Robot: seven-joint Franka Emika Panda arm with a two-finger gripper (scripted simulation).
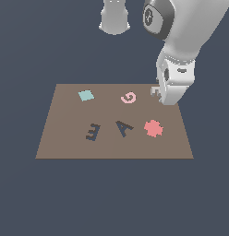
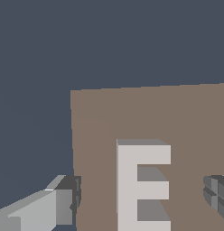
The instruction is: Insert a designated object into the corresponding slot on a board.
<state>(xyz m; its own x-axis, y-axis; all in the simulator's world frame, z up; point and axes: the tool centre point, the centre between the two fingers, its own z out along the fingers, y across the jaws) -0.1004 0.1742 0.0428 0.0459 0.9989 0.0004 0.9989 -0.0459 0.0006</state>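
— Where is the arm right now?

— Low over the far corner of the brown board (image 1: 65, 138), on the exterior view's right. The white end effector (image 1: 159, 94) sits just above the pale grey letter E (image 1: 154, 91), which lies flat on the board just beside the pink G (image 1: 129, 97), on the G's side toward the exterior view's right.

— Has it got hold of the letter?

— No. In the wrist view the end effector (image 2: 141, 198) is spread wide — one finger (image 2: 64, 203) stands off one side of the E (image 2: 132, 189), the other off the opposite side, brown board showing in both gaps. Nothing is gripped.

— And the slot?

— The dark navy E-shaped recess (image 1: 93, 132) is tilted, well apart from the letter, nearer the board's front edge than the G. A dark A-shaped recess (image 1: 123, 127) lies just beside it, a red ragged-edged shape (image 1: 153, 128) beyond that, and a pale teal square (image 1: 86, 95) near the far edge. The board rests on a dark blue-grey tabletop (image 1: 24, 193).
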